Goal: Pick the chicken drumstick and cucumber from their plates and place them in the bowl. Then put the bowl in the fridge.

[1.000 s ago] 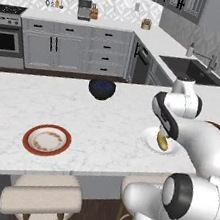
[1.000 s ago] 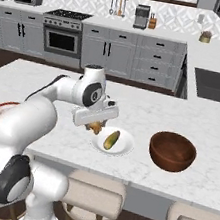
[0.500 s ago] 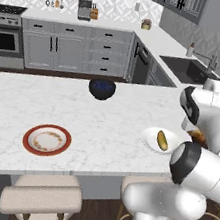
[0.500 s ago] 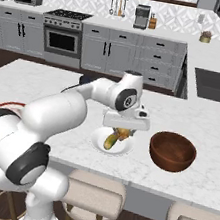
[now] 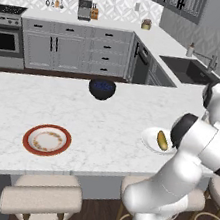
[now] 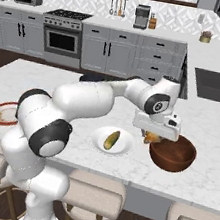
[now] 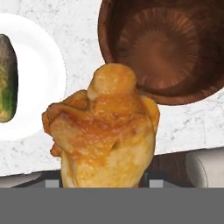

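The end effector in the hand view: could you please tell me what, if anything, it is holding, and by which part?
The end effector holds the golden-brown, lumpy chicken drumstick by its thick lower end; its knobby end points toward the reddish-brown wooden bowl.

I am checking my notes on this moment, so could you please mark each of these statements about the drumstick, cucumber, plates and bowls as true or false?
1. The gripper holds the chicken drumstick. True.
2. The cucumber lies in the wooden bowl. False: it lies on the white plate.
3. The wooden bowl is empty. True.
4. The red-rimmed plate carries the drumstick. False: nothing lies on it.
5. The dark blue bowl sits right beside the white plate. False: it stands well apart, at the counter's far edge.
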